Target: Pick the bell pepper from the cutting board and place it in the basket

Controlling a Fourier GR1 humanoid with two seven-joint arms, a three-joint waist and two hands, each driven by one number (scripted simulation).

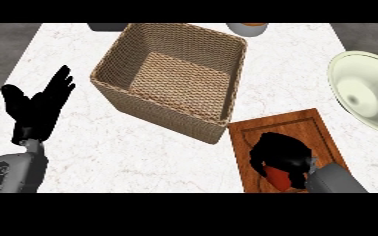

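Note:
A red bell pepper (278,176) lies on the wooden cutting board (303,125) at the lower right, mostly hidden. My right hand (280,152) covers it from above, fingers curled round it. The woven basket (118,62) stands square and open in the middle of the counter, its near corner touching the board's upper left edge. At the left edge my left hand (40,105) rests open with fingers up, apart from the basket.
A pale green bowl (356,87) sits at the right edge. At the top edge a grey cup with an orange inside (247,28) and a dark object (107,26) show partly. The counter is white marble.

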